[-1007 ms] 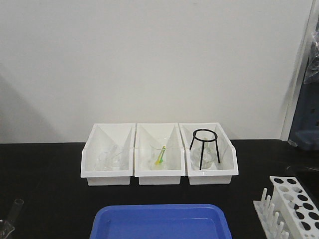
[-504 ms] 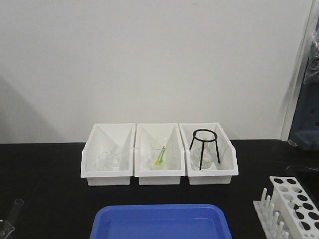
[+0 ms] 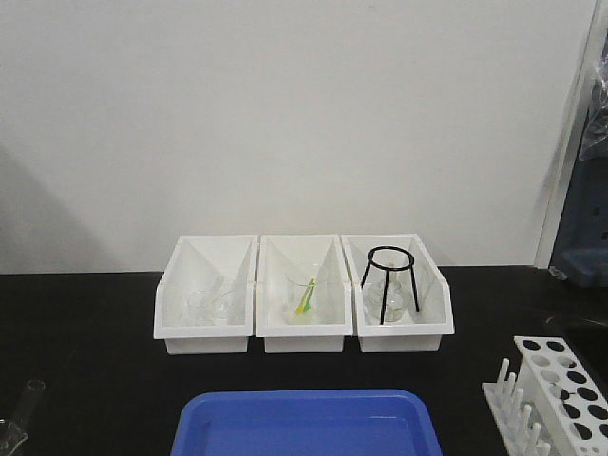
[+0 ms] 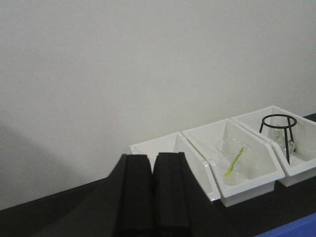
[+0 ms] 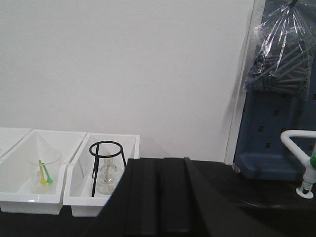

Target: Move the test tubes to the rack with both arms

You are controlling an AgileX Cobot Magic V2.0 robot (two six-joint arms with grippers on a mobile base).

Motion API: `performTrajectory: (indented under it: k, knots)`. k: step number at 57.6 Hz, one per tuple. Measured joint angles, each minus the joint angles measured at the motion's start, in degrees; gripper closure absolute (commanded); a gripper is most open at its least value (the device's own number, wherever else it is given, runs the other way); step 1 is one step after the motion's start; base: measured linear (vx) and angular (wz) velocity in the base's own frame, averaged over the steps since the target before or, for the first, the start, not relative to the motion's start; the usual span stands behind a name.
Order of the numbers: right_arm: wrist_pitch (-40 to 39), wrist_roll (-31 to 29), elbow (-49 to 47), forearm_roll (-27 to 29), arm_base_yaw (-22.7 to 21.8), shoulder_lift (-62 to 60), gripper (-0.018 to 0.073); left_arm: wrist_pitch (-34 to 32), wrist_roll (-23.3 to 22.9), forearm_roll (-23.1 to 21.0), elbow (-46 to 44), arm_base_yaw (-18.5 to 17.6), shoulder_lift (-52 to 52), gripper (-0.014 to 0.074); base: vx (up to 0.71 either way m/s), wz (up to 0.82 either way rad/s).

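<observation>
**little has moved: the tube at the left edge stays put, both grippers closed and empty**

your left gripper (image 4: 152, 197) has its two black fingers pressed side by side with only a thin seam between them and nothing held. the right gripper (image 5: 159, 197) looks the same, closed on nothing. both point at the far wall over the bins, so neither is lined up on glass yet.

compared with half a second ago, the one test tube (image 3: 28, 399) you can see, leaning at the near left edge of the front view, sits just as high but slightly dimmer. what it rests in is cut off by the frame. the rack (image 3: 543, 391) is at the near right, well apart from it, and its visible holes are unfilled. i'd judge the transfer has not started.

the black table (image 3: 85, 323) carries a blue tray (image 3: 304, 423) near the middle. three white bins (image 3: 207, 328) stand in a row farther back, and the right one holds a black tripod ring (image 3: 388, 280). behind them is a plain white wall, with a blue pegboard panel (image 5: 276, 128) to the far right.
</observation>
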Motion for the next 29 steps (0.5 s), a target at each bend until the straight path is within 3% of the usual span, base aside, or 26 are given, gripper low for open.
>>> performTrajectory:
  k: [9,19,29]
  knots:
    - [1.3,0.4,0.0,0.0,0.0,0.0,0.0372,0.3,0.7,0.1,-0.3,0.0,0.0,0.033,0.0,0.0]
    - [2.2,0.4,0.0,0.0,0.0,0.0,0.0097,2.6,5.3,0.1,-0.3,0.0,0.0,0.0069,0.0,0.0]
    - [2.4,1.2,0.0,0.0,0.0,0.0,-0.0103,3.1,9.0,0.2,-0.3,0.0,0.5,-0.0041,0.0,0.0]
